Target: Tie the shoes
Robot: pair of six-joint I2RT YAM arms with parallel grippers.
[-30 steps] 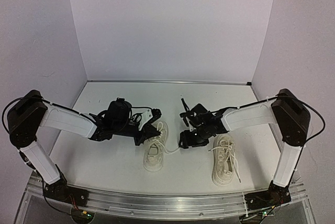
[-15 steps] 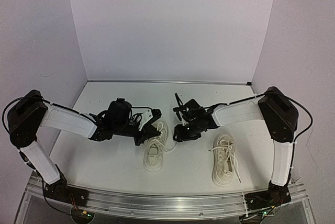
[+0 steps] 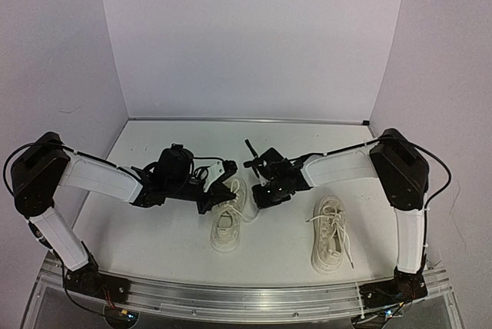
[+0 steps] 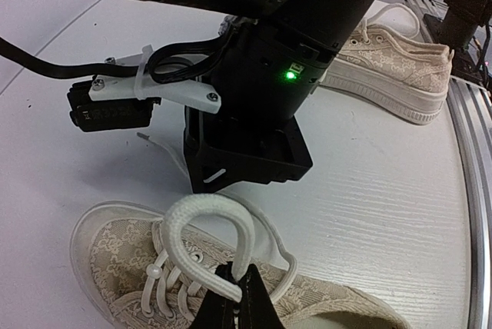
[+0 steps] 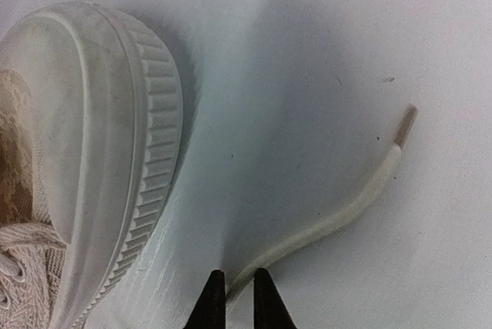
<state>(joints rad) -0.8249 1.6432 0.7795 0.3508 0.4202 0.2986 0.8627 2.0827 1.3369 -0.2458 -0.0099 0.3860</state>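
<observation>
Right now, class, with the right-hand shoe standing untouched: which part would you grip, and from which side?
Probably its midfoot, from above. The right-hand shoe stands upright on its sole, long axis running near to far, so its narrow side walls face left and right for two fingers. Close low on those walls, clear of the loose laces sprawled over the top.

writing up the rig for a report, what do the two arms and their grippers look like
Both arms match: the left arm and right arm have white-shelled links between black joints, with black cables looping around the elbows. The left gripper and right gripper end in slim black pointed tips. The right wrist housing is black, showing a green light and a white zip-tied bracket.
</observation>
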